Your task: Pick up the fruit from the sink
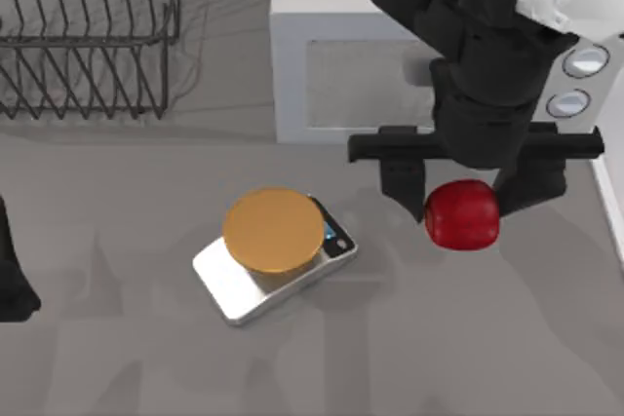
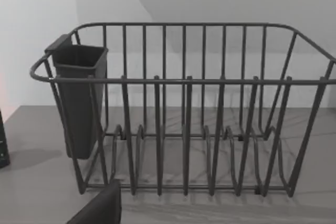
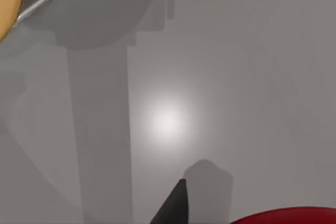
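The fruit is a glossy deep-red, apple-like ball at the right of the grey counter, in front of the white appliance. My right gripper reaches down from above and is shut on it, one dark finger pressed against each side. In the right wrist view the fruit's red top shows at the edge beside a dark fingertip, with the counter well below. The sink is out of view. My left arm stays parked at the table's left edge.
A kitchen scale with a flat orange disc on a silver base sits at the centre. A white microwave-like appliance stands behind the fruit. A wire dish rack with a dark cutlery cup fills the back left.
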You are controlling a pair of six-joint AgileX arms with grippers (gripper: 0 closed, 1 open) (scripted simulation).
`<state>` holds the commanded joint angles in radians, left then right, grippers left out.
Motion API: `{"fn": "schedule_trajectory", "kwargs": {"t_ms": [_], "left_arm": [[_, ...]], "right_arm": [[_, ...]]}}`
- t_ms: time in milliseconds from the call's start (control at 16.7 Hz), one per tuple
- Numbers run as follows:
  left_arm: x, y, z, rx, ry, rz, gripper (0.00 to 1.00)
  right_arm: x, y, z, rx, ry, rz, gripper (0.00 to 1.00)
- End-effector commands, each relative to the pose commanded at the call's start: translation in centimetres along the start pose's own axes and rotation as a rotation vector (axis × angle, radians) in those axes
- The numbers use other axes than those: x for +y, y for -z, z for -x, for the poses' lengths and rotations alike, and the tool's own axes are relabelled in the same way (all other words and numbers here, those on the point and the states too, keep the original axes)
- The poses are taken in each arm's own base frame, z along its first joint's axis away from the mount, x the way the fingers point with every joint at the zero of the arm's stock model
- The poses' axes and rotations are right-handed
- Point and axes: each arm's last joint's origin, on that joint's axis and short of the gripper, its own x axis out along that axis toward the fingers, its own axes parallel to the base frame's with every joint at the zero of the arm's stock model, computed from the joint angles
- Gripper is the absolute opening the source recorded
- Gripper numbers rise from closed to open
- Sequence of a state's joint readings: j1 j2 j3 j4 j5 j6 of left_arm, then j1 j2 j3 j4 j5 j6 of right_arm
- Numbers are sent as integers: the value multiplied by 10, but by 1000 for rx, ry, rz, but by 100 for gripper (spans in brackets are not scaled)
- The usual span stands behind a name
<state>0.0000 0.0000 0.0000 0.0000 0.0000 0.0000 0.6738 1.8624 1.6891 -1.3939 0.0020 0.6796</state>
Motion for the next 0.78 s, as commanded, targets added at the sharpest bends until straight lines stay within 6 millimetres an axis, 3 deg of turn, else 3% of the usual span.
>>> {"fn": "schedule_trajectory", "kwargs": {"t_ms": [480, 780], "left_arm": [[0, 0, 0, 0, 0, 0, 100], [0, 0, 0, 0, 0, 0, 100]], "right_arm": [[3, 2, -6, 7, 2, -13, 0], [6, -1, -60, -3, -6, -11, 0]]}}
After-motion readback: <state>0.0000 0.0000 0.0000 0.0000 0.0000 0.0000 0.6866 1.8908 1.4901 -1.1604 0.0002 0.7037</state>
